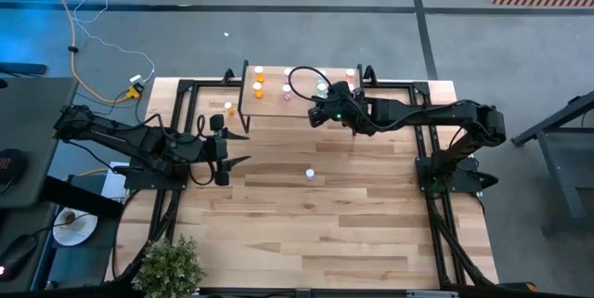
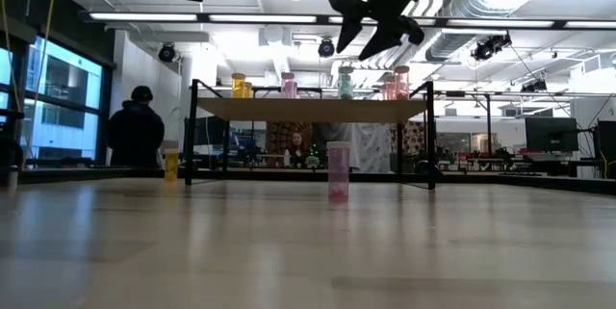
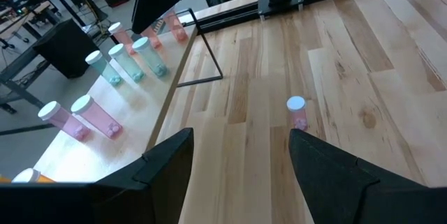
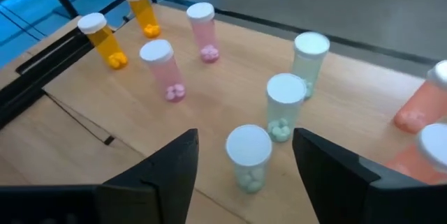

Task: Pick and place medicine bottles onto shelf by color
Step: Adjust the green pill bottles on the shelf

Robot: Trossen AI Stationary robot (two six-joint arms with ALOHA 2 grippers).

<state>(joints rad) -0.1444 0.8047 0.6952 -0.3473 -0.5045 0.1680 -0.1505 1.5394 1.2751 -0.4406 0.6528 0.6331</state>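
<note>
The shelf stands at the table's far edge and bears orange, pink, teal and reddish medicine bottles, all upright on their bases. My right gripper hovers open over the shelf. Its fingers are still above and short of the nearest teal bottle without touching it. A pink bottle stands alone on the table's middle. My left gripper waits open at the table's left, raised, facing that pink bottle.
An orange bottle stands on the table by the shelf's left legs. A potted plant sits at the near left corner. Black frame rails border the table. A person stands in the room beyond.
</note>
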